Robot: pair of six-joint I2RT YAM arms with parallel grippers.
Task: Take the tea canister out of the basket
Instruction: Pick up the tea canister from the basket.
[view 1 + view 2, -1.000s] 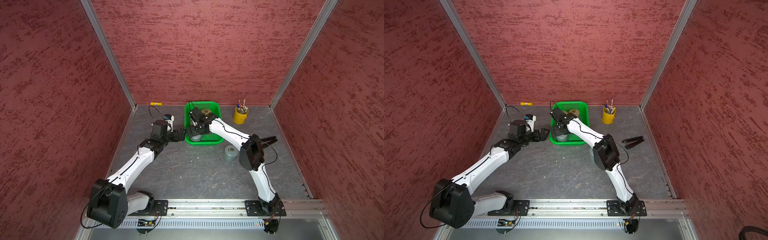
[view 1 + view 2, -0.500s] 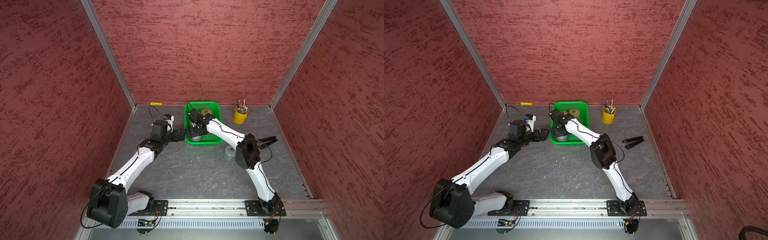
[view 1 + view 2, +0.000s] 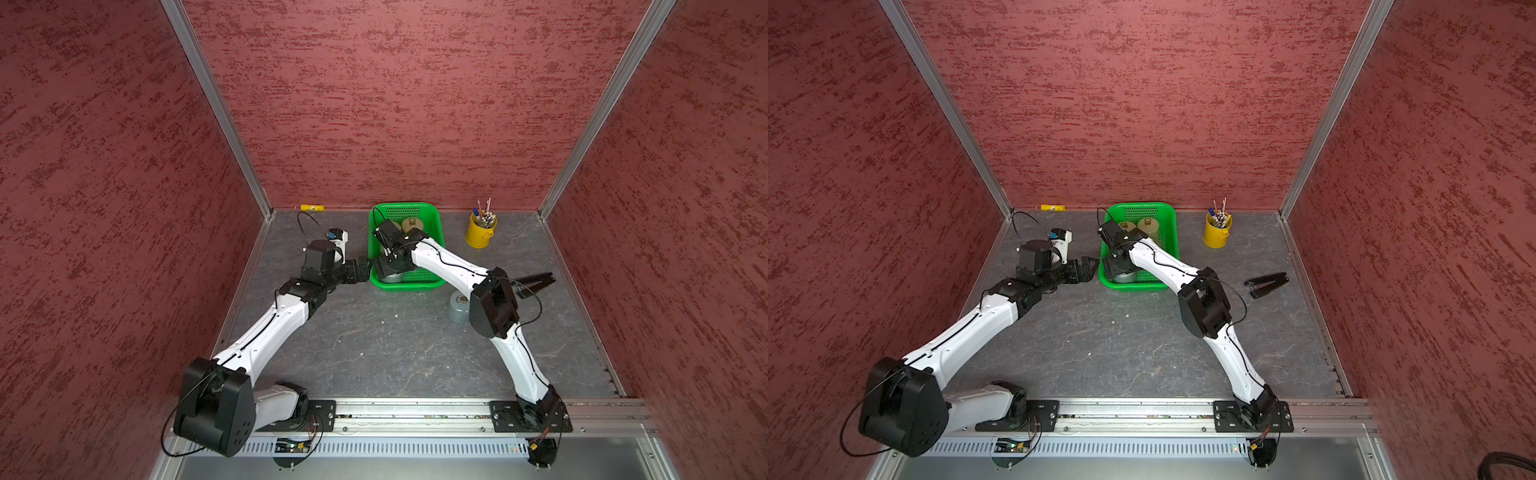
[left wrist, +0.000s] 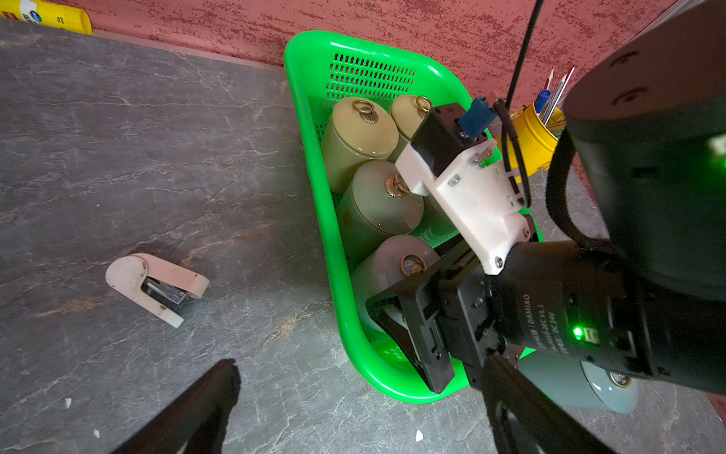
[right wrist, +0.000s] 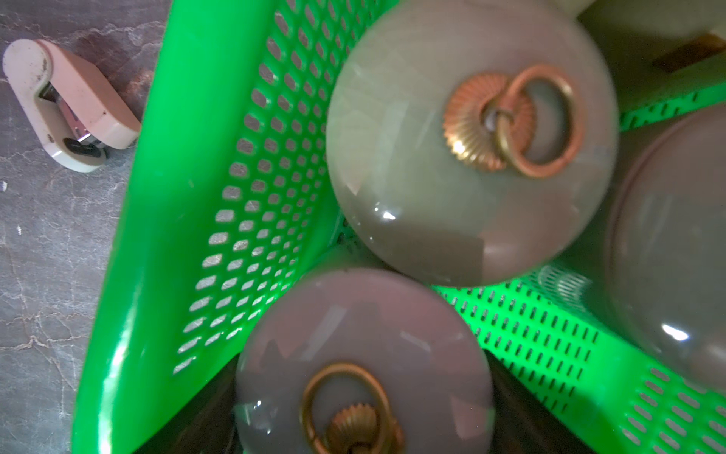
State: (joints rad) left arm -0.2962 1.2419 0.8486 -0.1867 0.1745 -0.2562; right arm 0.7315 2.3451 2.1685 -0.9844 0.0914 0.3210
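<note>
The green basket [image 3: 405, 205] [image 3: 1142, 205] stands at the back of the table and holds several lidded tea canisters with brass rings. My right gripper [image 3: 388, 266] [image 5: 361, 432] is down in the basket's near left corner. Its dark fingers press both sides of a mauve-grey tea canister [image 5: 361, 334] [image 4: 393, 259]. A grey-green canister [image 5: 451, 157] stands just behind it, and beige ones [image 4: 361, 133] stand further back. My left gripper [image 3: 363, 270] [image 4: 361, 365] is open and holds nothing, just outside the basket's left wall.
A blue-grey canister [image 3: 457, 307] stands on the table in front of the basket. A yellow bucket of pens [image 3: 480, 230] is at the back right, and a black stapler [image 3: 1266, 284] lies to the right. A beige stapler [image 4: 157, 287] lies left of the basket. A yellow glue stick [image 3: 311, 207] lies by the back wall.
My right arm's elbow has swung a little to the left while its gripper stayed low in the basket's near left corner. The left arm has not moved.
</note>
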